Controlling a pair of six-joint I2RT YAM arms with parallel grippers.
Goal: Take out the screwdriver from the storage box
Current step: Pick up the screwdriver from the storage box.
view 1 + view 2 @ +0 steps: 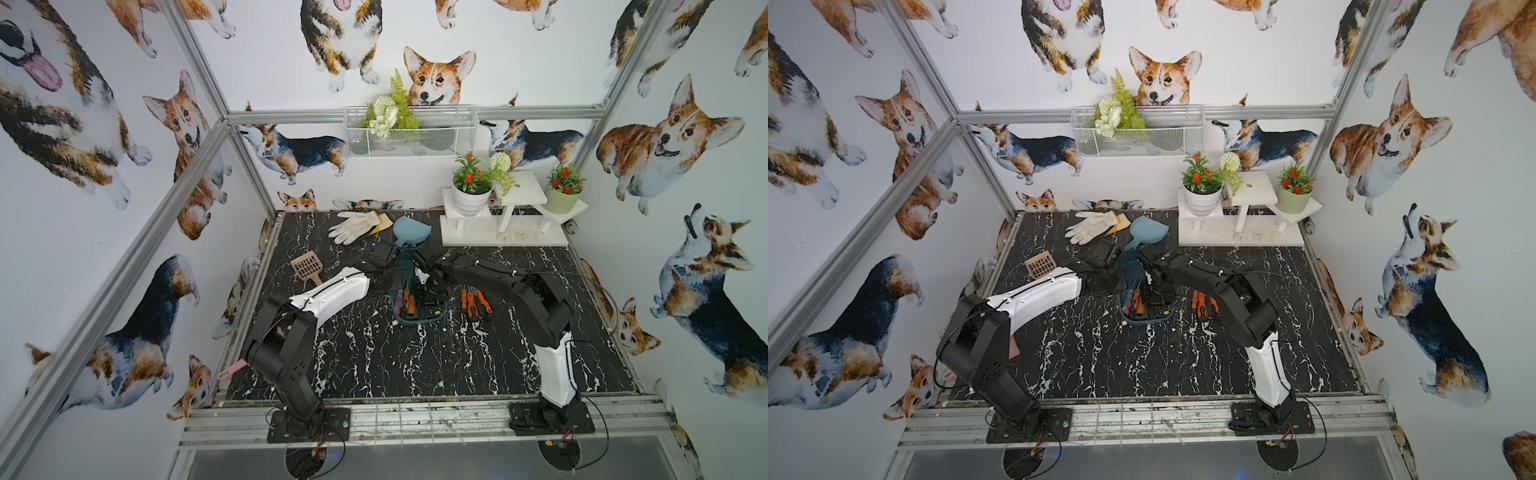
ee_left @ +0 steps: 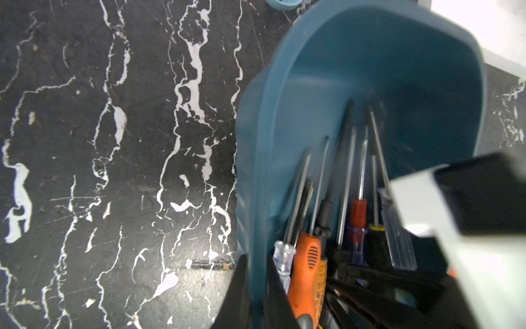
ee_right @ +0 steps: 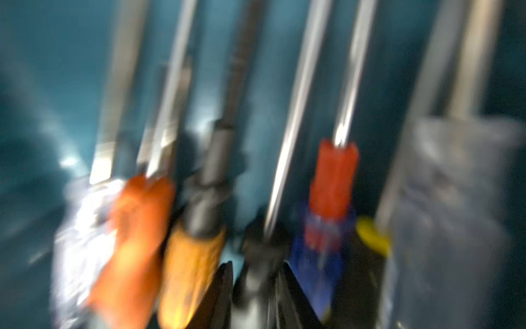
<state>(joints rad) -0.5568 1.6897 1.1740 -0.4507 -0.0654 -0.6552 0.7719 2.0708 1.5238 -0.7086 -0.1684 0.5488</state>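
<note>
Top views: we see the storage box [image 1: 417, 321] near the middle of the black marble table [image 1: 374, 365]. Its long side runs front to back, and it sits just in front of the light blue dustpan [image 1: 411, 230]. The boxed screwdrivers [image 1: 405, 301] lie inside with their handles at the near end. The loose screwdrivers [image 1: 476, 305] lie on the table just to the robot's right of the box. In both top views the left arm [image 1: 332, 291] and right arm [image 1: 498, 274] meet over the box, and we cannot read the fingers from here.

Left wrist: the left gripper [image 2: 256, 265] straddles the box's side wall. One black finger is outside and one inside, pinched tight on the wall. The shafts point away toward the far end of the box.

Right wrist: this view is heavily blurred. The right gripper [image 3: 256, 267] sits low among the handles inside the box. Its two black fingertips stand narrowly apart on either side of the dark-handled screwdriver [image 3: 257, 245]. We cannot tell whether they touch or hold it. An orange handle [image 3: 128, 228] and an amber handle [image 3: 190, 265] lie to one side of it, and a red-and-blue handle [image 3: 327, 213] to the other.
</note>
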